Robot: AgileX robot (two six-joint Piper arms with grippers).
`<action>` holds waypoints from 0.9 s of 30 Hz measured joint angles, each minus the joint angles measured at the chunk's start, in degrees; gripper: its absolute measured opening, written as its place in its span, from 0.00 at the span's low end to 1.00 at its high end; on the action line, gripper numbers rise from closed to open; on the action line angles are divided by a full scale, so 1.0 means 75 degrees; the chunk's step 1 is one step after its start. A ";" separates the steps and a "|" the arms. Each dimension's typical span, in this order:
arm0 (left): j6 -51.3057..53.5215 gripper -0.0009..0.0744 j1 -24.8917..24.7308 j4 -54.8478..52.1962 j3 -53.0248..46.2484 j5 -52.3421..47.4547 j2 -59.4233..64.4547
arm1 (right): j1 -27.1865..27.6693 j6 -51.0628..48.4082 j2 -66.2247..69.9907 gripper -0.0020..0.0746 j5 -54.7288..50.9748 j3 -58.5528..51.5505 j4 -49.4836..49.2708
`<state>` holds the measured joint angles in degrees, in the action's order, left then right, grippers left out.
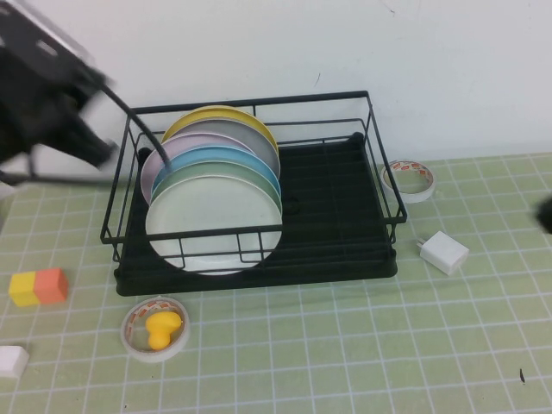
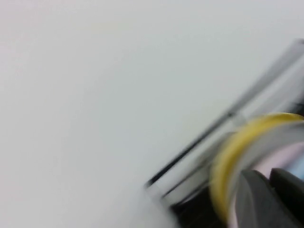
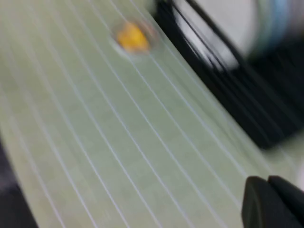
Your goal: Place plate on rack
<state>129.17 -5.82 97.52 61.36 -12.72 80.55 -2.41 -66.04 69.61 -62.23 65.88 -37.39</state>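
Note:
The black wire rack [image 1: 379, 185] stands at the table's middle back. Several plates stand upright in its left half: yellow at the back, then lavender, light blue and mint green, with the white plate [image 1: 211, 226] at the front against the front wires. My left gripper [image 1: 99, 151] is blurred, raised with its fingers over the rack's left end, shut and empty. In the left wrist view its fingers [image 2: 270, 175] sit beside the yellow plate's rim [image 2: 228, 161]. My right gripper [image 1: 545, 214] is at the right edge; in its wrist view [image 3: 267, 183] it is shut and empty above the mat.
A tape roll [image 1: 409, 179] and a white charger [image 1: 444, 252] lie right of the rack. In front on the left are a tape roll holding a yellow toy [image 1: 156, 328], yellow and orange blocks [image 1: 39, 286] and a white object [image 1: 10, 360].

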 joint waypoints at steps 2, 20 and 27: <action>-0.0769 0.04 0.0000 0.0046 -0.0134 0.0830 -0.0564 | 0.0000 0.0842 -0.0356 0.03 0.0176 -0.0121 0.0970; -0.4461 0.01 0.0000 0.0354 -0.4717 0.2762 -0.6045 | 0.0000 0.2623 -0.5387 0.03 0.3465 -0.5038 0.2358; -0.4477 0.01 0.0000 0.0300 -0.6070 0.1205 -0.7849 | 0.0000 0.2636 -0.6245 0.03 0.3515 -0.6184 0.1056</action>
<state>95.59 -5.82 99.77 15.84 -3.68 21.68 -2.41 -46.27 22.77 -35.87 19.50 -29.47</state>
